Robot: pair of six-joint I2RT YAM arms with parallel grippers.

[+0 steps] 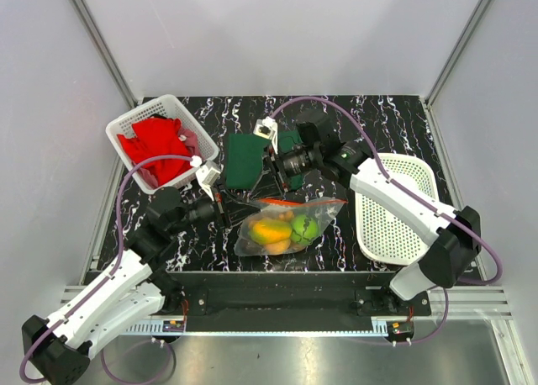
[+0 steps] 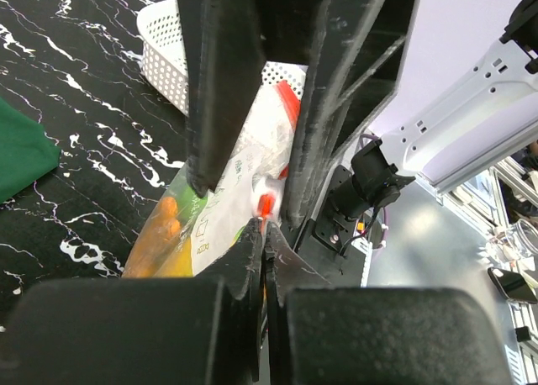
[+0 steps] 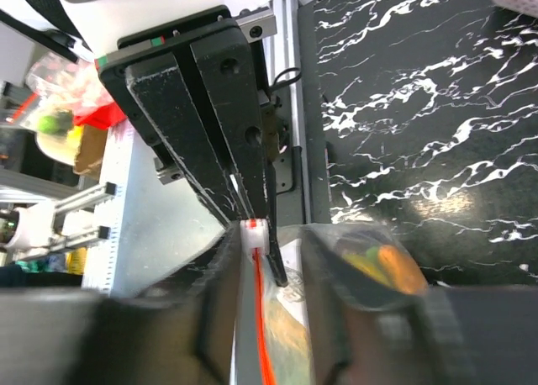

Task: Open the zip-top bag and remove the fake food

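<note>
Clear plastic zip-top bag (image 1: 290, 225) hangs above the worktop (image 1: 378, 116), fake food (image 1: 282, 230) inside, its zip strip (image 3: 258, 334) running left to right along the far edge. The left gripper (image 2: 265, 250) has its jaws clamped on the strip's left end. The right gripper (image 3: 271, 259) has its jaws apart, straddling the strip just beside.

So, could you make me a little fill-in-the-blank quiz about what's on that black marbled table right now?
1. The red cloth lies in the white mesh basket on the table's ___ side.
2. The plastic fake fruits are ___ the clear crinkly zip-top bag.
3. The flat cloth beyond the bag is dark ___.
4. The left gripper is ___ on the bag's orange-red zip strip.
Missing words: left; inside; green; shut.
</note>
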